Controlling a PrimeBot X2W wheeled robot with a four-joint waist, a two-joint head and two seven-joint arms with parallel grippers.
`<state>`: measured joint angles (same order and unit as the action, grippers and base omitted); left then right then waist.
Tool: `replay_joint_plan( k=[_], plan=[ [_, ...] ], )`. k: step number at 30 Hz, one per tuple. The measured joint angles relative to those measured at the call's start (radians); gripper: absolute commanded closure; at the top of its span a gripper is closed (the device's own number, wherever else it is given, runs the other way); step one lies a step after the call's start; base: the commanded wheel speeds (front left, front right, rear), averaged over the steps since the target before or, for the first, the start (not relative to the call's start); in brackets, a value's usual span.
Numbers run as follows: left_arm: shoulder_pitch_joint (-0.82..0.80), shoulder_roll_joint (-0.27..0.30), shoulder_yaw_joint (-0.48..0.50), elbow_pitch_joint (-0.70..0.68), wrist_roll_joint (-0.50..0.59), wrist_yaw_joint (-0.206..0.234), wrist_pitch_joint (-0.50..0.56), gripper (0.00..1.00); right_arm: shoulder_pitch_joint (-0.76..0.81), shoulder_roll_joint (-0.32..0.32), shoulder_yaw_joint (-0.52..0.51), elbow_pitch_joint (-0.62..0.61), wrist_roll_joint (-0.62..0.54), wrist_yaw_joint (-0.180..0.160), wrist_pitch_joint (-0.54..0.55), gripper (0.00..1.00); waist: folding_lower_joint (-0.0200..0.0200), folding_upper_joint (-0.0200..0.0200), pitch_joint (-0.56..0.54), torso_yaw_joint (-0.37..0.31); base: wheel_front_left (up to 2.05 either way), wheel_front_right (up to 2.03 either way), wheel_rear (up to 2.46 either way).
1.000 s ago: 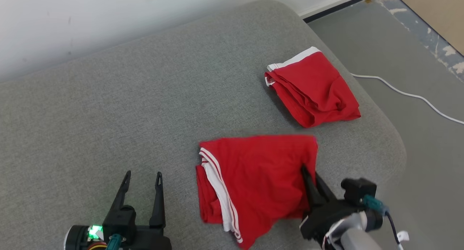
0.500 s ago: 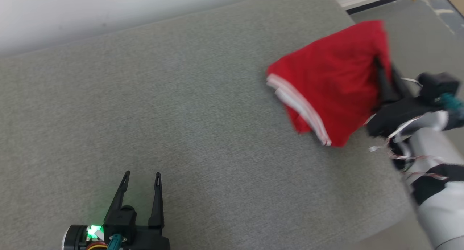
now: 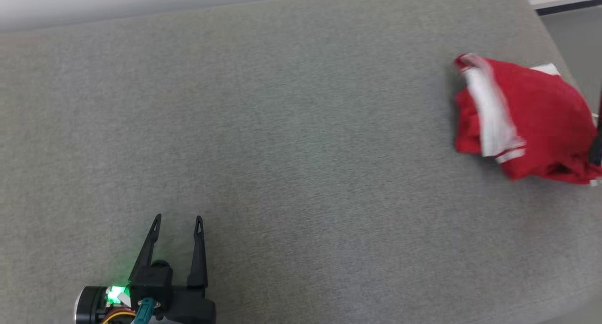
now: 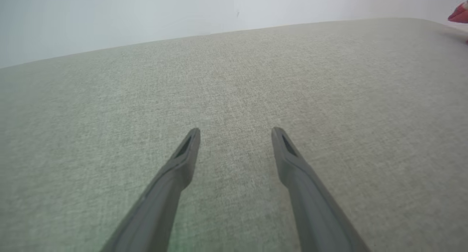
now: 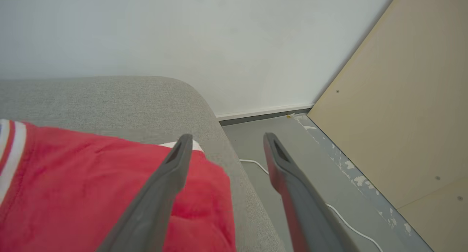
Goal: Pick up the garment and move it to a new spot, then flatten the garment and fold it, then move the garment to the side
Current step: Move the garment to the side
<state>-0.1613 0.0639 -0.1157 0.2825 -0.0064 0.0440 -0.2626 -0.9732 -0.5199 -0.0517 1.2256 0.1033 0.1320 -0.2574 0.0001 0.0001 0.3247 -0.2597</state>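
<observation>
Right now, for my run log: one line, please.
left gripper open over grey cushion | right gripper open | red garment on cushion's right end, ungripped

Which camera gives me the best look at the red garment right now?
Head view: nearly the whole red garment lies near the cushion edge. Right wrist view shows one part close up; left wrist view, a red sliver.
</observation>
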Motion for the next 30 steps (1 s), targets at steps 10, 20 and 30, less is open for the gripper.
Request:
replay_joint_plan(
  k=[10, 20, 30],
  plan=[
    [0.007, 0.000, 0.019, 0.010, -0.013, 0.010, 0.000, 0.00, 0.153, 0.124, -0.199, -0.217, -0.090, 0.000, -0.004, 0.00, 0.0000, 0.0000, -0.004, 0.033, 0.00, 0.00, 0.00],
    [0.030, -0.004, 0.030, 0.003, -0.022, 0.009, 0.000, 0.00, 0.358, 0.281, -0.190, -0.346, -0.103, 0.000, -0.004, 0.00, -0.0002, -0.0001, -0.059, 0.050, 0.00, 0.00, 0.00],
    [0.081, -0.009, 0.053, 0.003, -0.041, 0.015, 0.000, 0.00, 0.519, 0.343, -0.075, -0.394, 0.008, 0.000, -0.004, 0.00, -0.0002, -0.0001, -0.128, 0.081, 0.00, 0.00, 0.00]
  ],
)
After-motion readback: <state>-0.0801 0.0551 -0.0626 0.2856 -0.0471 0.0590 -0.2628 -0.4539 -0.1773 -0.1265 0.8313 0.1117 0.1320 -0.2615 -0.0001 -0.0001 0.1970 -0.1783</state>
